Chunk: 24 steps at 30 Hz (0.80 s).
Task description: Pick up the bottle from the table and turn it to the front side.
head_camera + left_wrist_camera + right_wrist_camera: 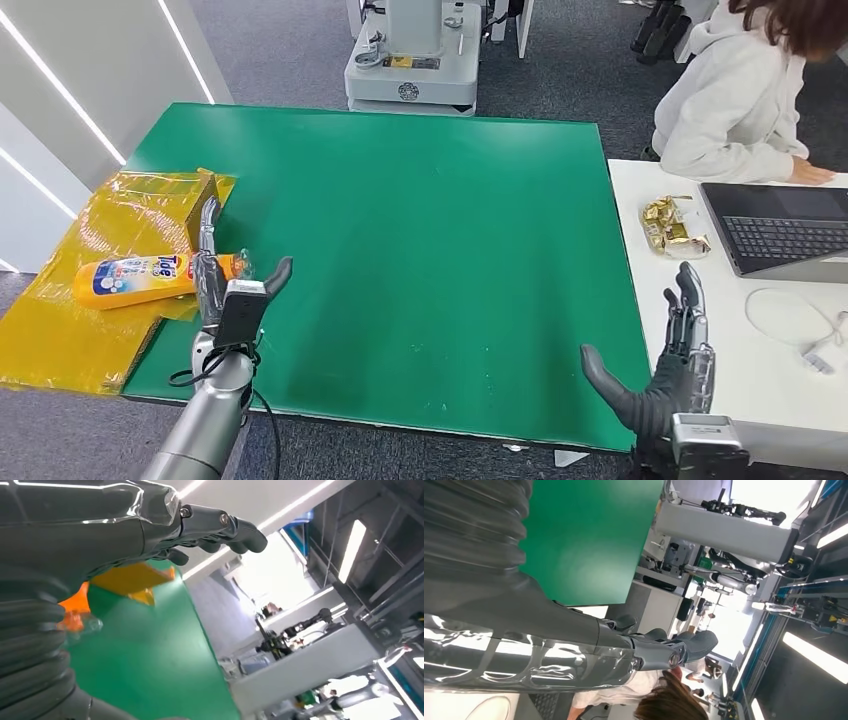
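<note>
An orange Tide bottle (140,279) lies on its side on yellow plastic at the left edge of the green table (430,240), label up, cap toward the table's middle. My left hand (222,280) stands upright just beside the cap end, fingers straight, thumb spread, holding nothing. In the left wrist view the fingers (220,527) reach out over the table and the orange cap (75,612) shows behind the wrist cover. My right hand (668,355) is raised at the table's near right corner, fingers apart and empty.
Yellow wrapping (90,280) spreads off the table's left side. A white desk (770,340) on the right carries a laptop (785,228), a gold packet (675,225) and a cable. A person in a grey hoodie (735,100) sits there. A robot base (412,60) stands beyond the table.
</note>
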Each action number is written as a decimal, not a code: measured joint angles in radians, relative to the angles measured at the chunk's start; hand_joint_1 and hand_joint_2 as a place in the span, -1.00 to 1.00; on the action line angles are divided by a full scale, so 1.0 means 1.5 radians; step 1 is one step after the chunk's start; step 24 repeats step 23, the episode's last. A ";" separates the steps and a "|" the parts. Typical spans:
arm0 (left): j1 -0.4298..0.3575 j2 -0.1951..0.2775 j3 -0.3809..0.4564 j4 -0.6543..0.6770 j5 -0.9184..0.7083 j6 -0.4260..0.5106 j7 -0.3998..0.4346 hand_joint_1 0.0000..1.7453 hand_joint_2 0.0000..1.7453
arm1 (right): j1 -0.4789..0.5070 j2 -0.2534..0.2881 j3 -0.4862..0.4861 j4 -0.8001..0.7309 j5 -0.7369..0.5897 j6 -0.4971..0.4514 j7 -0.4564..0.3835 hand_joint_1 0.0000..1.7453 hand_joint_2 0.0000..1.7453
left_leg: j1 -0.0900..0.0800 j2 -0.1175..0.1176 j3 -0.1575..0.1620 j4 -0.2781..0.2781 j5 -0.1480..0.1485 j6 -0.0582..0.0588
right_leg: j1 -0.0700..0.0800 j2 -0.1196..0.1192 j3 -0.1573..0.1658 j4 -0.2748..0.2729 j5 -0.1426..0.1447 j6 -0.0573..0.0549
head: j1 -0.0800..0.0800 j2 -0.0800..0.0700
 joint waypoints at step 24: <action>0.030 -0.068 -0.209 -0.098 0.227 -0.260 0.100 -1.00 1.00 | 0.065 0.046 0.024 0.000 -0.101 0.009 0.009 -1.00 1.00 | 0.000 -0.001 0.000 0.000 -0.001 0.001 | 0.000 -0.001 0.000 0.000 0.000 0.000 | 0.000 0.000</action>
